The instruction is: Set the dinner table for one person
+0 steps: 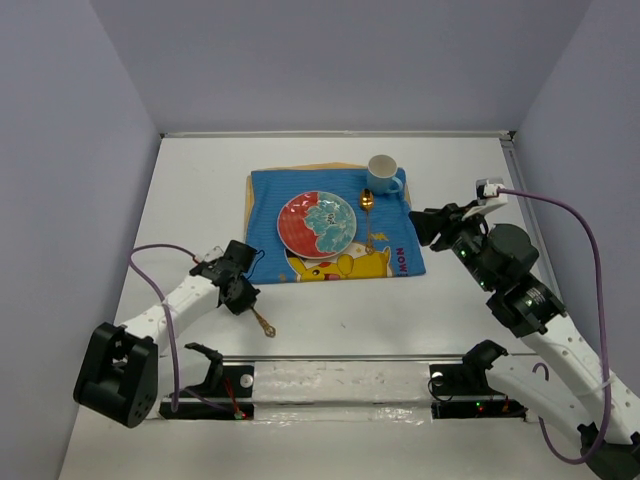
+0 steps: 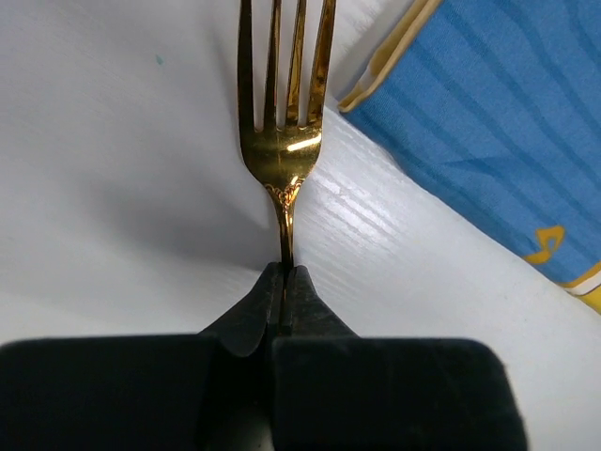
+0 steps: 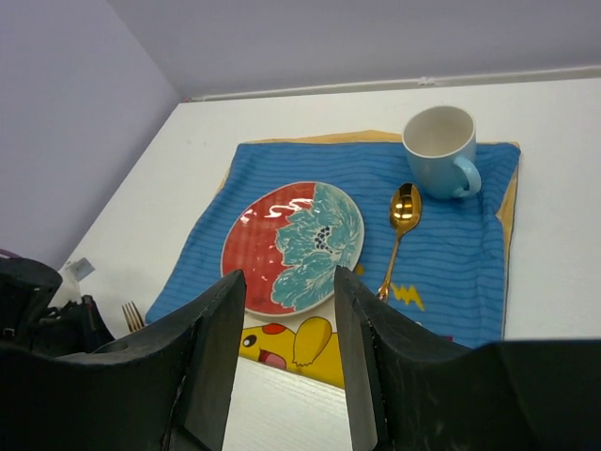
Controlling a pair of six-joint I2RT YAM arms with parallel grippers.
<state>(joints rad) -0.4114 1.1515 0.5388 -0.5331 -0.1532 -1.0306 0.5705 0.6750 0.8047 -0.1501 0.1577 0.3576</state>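
Left gripper (image 2: 285,274) is clamped tight on the neck of the gold fork (image 2: 282,141), right by the blue placemat's (image 2: 488,122) near-left corner. Right gripper (image 3: 288,282) hangs open, holding nothing. The white dinner table (image 1: 190,210) sits under all of it.

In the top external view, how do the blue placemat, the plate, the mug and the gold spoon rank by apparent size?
Largest: the blue placemat.
Then the plate.
Last, the mug and the gold spoon: unsure, since the spoon looks longer but the mug wider.
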